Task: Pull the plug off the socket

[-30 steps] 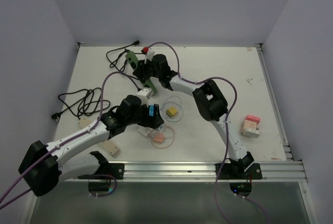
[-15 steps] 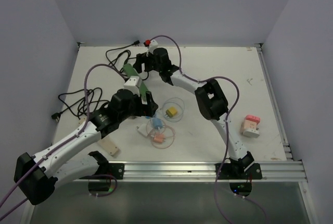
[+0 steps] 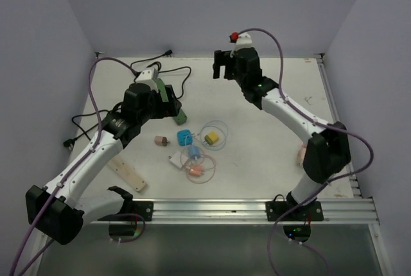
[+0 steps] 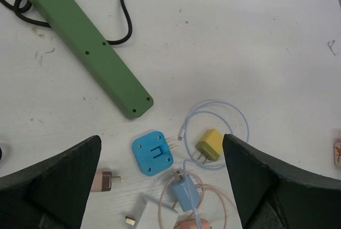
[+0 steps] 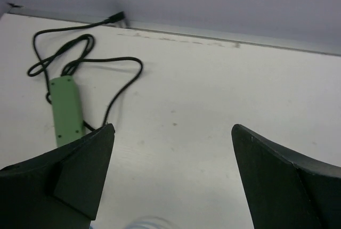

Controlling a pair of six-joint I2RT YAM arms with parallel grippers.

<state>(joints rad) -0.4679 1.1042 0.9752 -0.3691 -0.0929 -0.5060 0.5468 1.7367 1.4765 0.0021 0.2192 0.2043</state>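
Sprawling at the far left, a black cable (image 3: 96,125) lies looped on the white bench (image 3: 250,160). Next comes the left tool (image 4: 161,136), released, its fingers spread wide with nothing between them. It hovers above a green socket strip (image 4: 88,48) that lies flat at a slant, screw holes facing up. Just beside the strip's near end, but apart from it, a blue plug (image 4: 153,153) lies loose with its prongs showing. A yellow plug (image 4: 209,144) sits to its right, inside a loop of pale cord. Farther right, the right tool (image 5: 173,126) hangs raised near the back wall, also released and empty.
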